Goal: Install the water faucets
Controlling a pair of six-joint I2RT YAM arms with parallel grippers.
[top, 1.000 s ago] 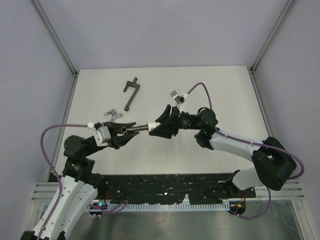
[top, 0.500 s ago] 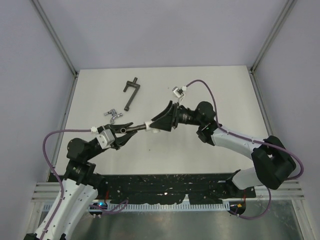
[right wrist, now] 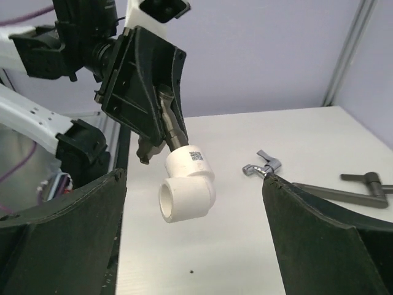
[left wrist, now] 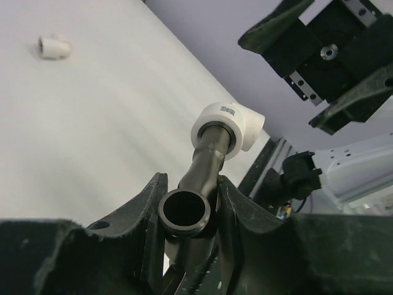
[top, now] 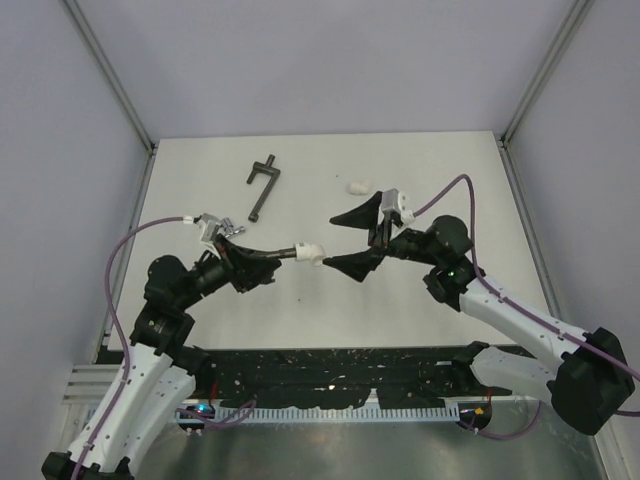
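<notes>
My left gripper (top: pixel 265 262) (left wrist: pixel 191 184) is shut on the dark grey-bronze faucet (top: pixel 284 255) (left wrist: pixel 206 169) and holds it above the table, pointing right. A white elbow fitting (top: pixel 310 253) (left wrist: pixel 228 126) (right wrist: pixel 187 184) sits on the faucet's free end. My right gripper (top: pixel 330 241) (right wrist: pixel 193 178) is open wide just right of the elbow; its fingers (right wrist: pixel 67 227) do not touch it. The shiny silver faucet (top: pixel 228 229) (right wrist: pixel 261 166) lies on the table behind my left wrist.
A long dark T-handled bar (top: pixel 262 185) (right wrist: pixel 344 193) lies at the back left of the white table (top: pixel 440 190). A second white elbow (top: pixel 357 185) (left wrist: pixel 54 46) lies loose at the back centre. Metal frame posts stand at the back corners.
My right gripper has opened, let go of the white elbow and drawn back to the right. My left wrist has turned, still holding the dark faucet with the elbow on it.
</notes>
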